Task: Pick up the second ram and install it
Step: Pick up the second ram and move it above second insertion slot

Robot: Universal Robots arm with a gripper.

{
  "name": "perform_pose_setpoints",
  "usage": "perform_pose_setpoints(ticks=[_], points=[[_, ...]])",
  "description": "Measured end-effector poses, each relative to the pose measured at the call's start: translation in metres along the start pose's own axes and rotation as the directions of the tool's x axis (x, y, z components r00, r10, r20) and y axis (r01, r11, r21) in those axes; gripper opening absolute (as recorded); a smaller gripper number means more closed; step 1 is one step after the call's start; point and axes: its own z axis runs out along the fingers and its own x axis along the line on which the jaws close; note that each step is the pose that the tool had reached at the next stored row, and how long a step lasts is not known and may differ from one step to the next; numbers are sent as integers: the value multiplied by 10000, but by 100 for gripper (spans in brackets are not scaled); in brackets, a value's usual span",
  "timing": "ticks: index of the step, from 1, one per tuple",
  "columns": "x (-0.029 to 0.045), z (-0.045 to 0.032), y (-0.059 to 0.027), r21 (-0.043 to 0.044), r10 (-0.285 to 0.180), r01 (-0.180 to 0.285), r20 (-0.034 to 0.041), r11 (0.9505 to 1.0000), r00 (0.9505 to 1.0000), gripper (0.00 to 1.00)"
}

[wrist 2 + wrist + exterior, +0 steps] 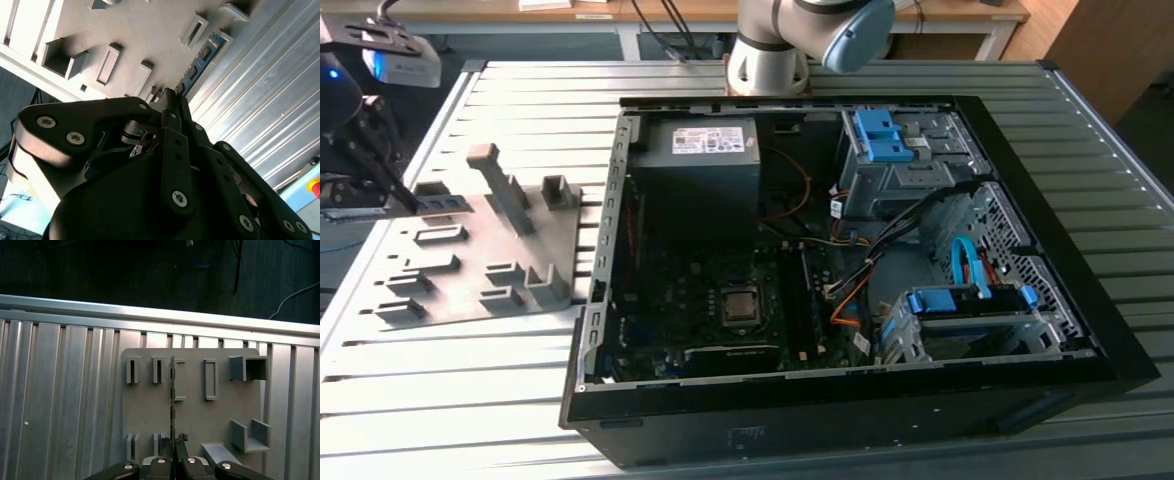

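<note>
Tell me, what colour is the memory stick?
The memory stick is blue with dark chips; the second wrist view shows it best.

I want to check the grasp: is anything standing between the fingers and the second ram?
Nothing visible does. In both wrist views the fingers are closed on one end of the second ram, which is seen edge-on in the first, with the grey fixture behind it.

A ribbed aluminium table (1067, 150) spreads across the exterior view under even light — beyond it, a wooden bench (694, 12) at twelve o'clock, a wooden panel (1107, 40) at one, dark floor (534, 45) beneath.
</note>
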Motion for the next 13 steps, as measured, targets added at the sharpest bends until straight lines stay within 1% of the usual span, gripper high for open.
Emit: perform_pose_setpoints(ticks=[13], points=[[-16,-214,5,0,0,0,2,10000,10000,14]])
